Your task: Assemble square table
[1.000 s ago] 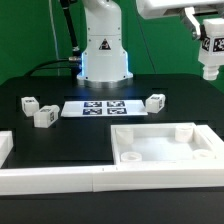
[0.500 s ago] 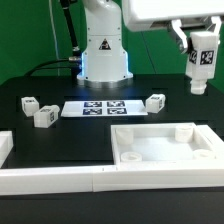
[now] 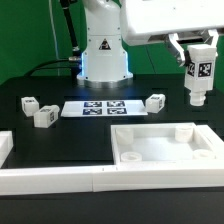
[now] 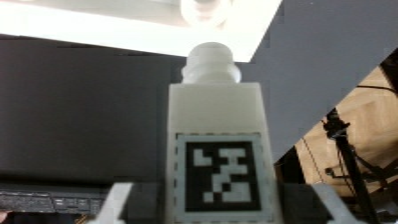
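My gripper hangs high at the exterior view's right, shut on a white table leg that points down with its tag facing the camera. The leg is in the air, above and behind the white square table panel, which lies flat at the front right with round corner sockets. In the wrist view the held leg fills the middle, tag toward the camera, with a finger on either side. Three more legs lie on the black table: two at the left and one near the middle.
The marker board lies flat in front of the robot base. Long white border bars run along the front edge, and another piece sits at the far left.
The gripper, with the leg in it, has come down and shifted slightly toward the exterior view's left. Nothing on the table has moved.
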You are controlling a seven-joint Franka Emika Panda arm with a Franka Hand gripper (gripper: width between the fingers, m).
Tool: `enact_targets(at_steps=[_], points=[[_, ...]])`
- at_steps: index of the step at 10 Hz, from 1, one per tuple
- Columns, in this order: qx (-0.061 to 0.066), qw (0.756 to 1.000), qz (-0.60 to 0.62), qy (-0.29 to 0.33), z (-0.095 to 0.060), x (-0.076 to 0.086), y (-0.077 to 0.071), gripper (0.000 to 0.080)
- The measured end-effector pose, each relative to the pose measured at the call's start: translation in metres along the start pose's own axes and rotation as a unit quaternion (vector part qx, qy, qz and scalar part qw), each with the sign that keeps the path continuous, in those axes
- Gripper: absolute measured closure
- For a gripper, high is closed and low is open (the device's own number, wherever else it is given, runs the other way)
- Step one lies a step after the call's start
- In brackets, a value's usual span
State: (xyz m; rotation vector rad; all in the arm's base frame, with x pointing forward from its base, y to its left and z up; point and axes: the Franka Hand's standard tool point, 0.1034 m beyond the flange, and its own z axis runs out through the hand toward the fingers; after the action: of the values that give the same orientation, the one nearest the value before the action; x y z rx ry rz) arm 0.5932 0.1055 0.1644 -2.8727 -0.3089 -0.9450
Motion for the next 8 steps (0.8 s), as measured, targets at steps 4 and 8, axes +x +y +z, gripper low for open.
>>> enact_targets(at_steps=[4,8], points=[[-0.001,1.000,-0.001,0.013,0.008,-0.005,0.002,0.0511],[-0.002,1.000,0.016,0.003,0.043,-0.014,0.008,0.0511]])
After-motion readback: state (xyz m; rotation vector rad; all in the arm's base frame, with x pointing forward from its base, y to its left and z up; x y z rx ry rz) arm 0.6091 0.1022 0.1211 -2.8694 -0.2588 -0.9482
